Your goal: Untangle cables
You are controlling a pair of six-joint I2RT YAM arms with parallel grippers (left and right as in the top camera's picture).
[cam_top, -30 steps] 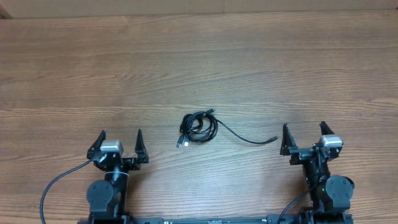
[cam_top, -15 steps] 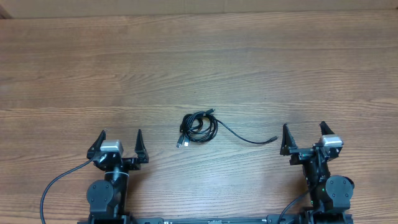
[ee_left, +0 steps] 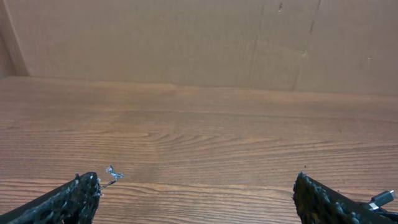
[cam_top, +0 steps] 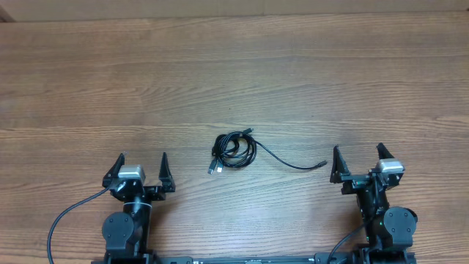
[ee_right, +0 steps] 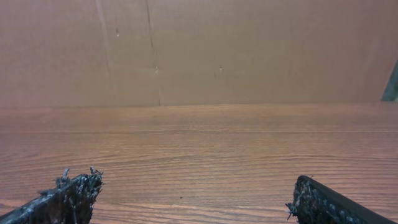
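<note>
The cables (cam_top: pixel 233 152) lie as a small black coiled bundle on the wooden table, near its middle and between the two arms. One loose strand (cam_top: pixel 289 163) trails right and ends in a small plug (cam_top: pixel 323 164). A silver-tipped plug (cam_top: pixel 213 169) pokes out at the bundle's lower left; another, at the bundle's top, shows at the bottom right edge of the left wrist view (ee_left: pixel 381 200). My left gripper (cam_top: pixel 141 158) (ee_left: pixel 196 186) stands open and holds nothing, left of the bundle. My right gripper (cam_top: pixel 357 150) (ee_right: pixel 196 190) is open too, just right of the strand's plug, and no cable shows in its wrist view.
A brown cardboard wall (ee_left: pixel 199 43) runs along the table's far edge. Both arm bases sit at the near edge, with a thick black wire (cam_top: pixel 58 220) looping from the left base.
</note>
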